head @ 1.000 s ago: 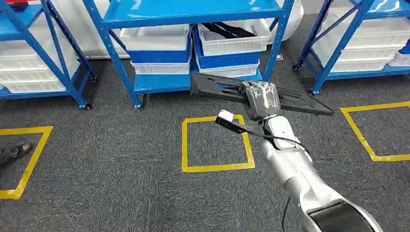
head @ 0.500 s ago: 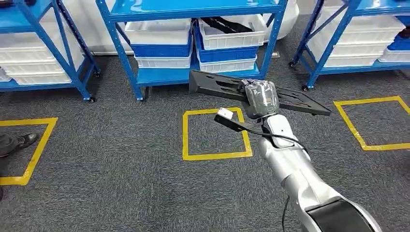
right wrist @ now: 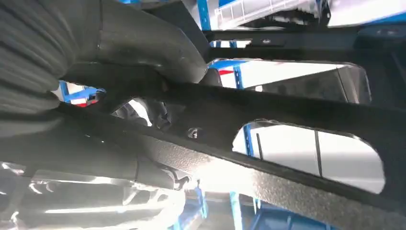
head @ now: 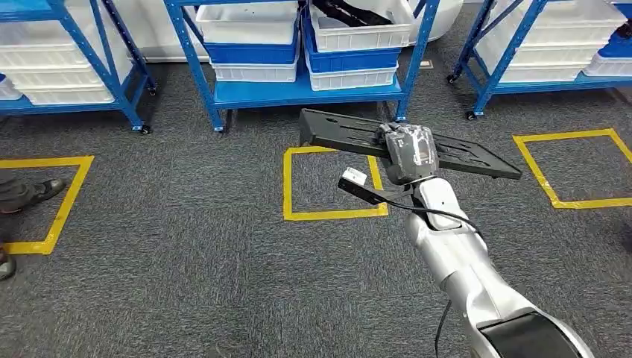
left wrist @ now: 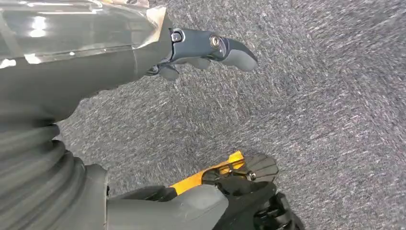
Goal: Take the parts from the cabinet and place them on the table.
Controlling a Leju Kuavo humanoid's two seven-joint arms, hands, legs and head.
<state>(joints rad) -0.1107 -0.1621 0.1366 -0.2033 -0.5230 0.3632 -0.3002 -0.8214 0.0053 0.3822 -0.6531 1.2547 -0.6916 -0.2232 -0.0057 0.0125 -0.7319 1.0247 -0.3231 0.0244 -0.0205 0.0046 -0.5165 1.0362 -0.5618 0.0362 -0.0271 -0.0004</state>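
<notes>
Carrying step: the right hand (head: 408, 153) clasps a long flat black slotted plastic part (head: 350, 134), held level above grey carpet (head: 186, 246) in front of the blue steel shelving (head: 298, 93). The left hand (left wrist: 206, 48) hangs loosely spread, holding nothing. Judged next: turning towards a tabletop, with clearance for both protruding ends.

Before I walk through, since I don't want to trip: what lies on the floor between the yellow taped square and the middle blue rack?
Head view: bare grey carpet between the yellow taped square and the middle blue rack.
</notes>
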